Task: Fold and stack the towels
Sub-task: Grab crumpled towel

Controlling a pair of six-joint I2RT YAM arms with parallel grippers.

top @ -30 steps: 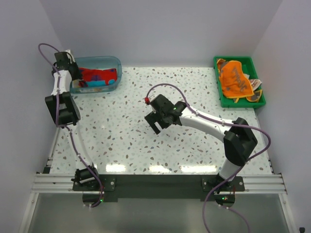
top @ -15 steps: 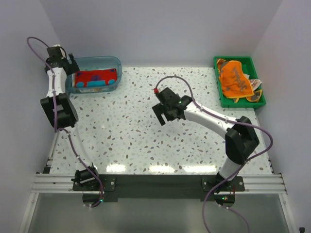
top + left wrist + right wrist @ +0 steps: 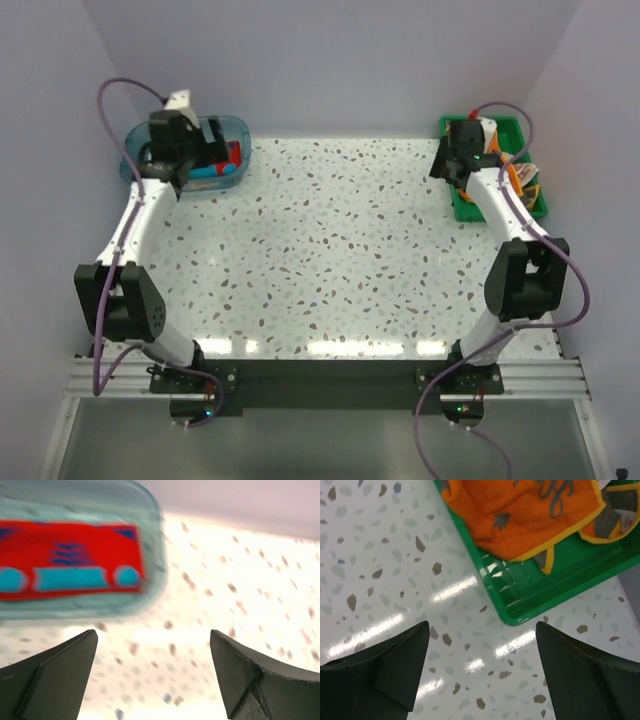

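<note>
Left wrist: left tool (image 3: 153, 632) released, empty, near tub (image 3: 75, 611) holding red towel (image 3: 70, 555); right tool (image 3: 482, 625) released by green tray (image 3: 530, 597).

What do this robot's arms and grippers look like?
Both the left arm and the right arm are slim white tubes joined by chunky black joints, with a purple cable looping loosely along each. The left gripper and right gripper each end in two dark, wedge-shaped fingers. No markings are readable.
</note>
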